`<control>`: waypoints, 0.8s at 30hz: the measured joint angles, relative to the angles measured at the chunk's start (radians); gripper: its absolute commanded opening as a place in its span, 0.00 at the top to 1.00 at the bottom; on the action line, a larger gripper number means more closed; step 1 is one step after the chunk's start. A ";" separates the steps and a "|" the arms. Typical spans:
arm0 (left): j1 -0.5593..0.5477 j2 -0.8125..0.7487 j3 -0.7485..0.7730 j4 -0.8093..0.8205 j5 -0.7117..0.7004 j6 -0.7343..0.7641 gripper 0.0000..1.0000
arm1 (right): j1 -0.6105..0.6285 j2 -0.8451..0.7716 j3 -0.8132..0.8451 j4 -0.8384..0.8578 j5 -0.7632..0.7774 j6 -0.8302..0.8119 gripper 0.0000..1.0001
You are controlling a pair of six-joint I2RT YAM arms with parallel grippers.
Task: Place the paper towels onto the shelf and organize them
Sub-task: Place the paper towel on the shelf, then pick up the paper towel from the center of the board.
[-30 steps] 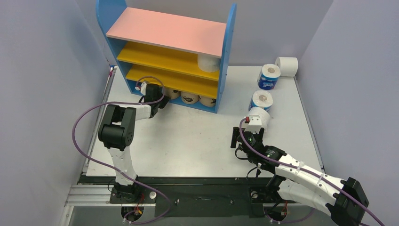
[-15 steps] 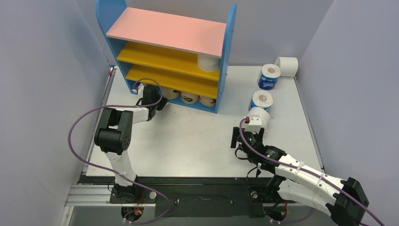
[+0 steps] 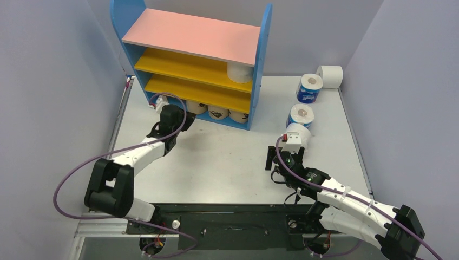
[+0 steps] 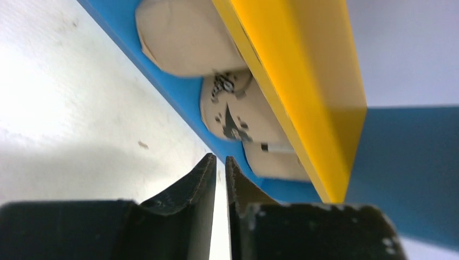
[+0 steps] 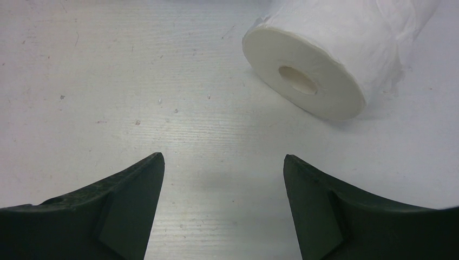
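Top view: shelf (image 3: 260, 51) has tan rolls (image 3: 218, 112) on its base and a white roll (image 3: 240, 72) mid-tier. Blue rolls (image 3: 308, 89) sit on the counter (image 3: 227, 157).
Left wrist: left fingers (image 4: 205, 173) nearly closed, empty, facing the tan rolls.
Right wrist: right fingers (image 5: 142, 184) wide. The loose white roll (image 5: 319, 70) is ahead-right, so centre on it before closing.

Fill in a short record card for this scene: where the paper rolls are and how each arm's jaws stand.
Storage: three-tier shelf unit, blue side panels, pink top, two yellow boards
Upper yellow board: one plain white paper roll
Bottom tier: three tan printed paper rolls
Table, right side: two blue-wrapped rolls; white roll at far corner; white roll near right arm
Left jaws: nearly shut, empty, by the bottom tier
Right jaws: open, empty, that last roll just beyond them
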 measured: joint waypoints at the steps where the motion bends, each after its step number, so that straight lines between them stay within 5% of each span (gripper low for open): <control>1: -0.021 -0.037 -0.013 -0.018 -0.010 0.008 0.84 | 0.000 -0.003 0.000 0.000 0.000 0.001 0.20; 11: -0.249 -0.398 -0.127 -0.227 -0.154 0.146 0.53 | 0.000 -0.201 0.001 -0.004 0.043 0.043 0.13; 24: -0.480 -0.624 -0.235 -0.385 -0.322 0.322 0.45 | -0.060 -0.211 0.191 -0.148 0.267 0.121 0.14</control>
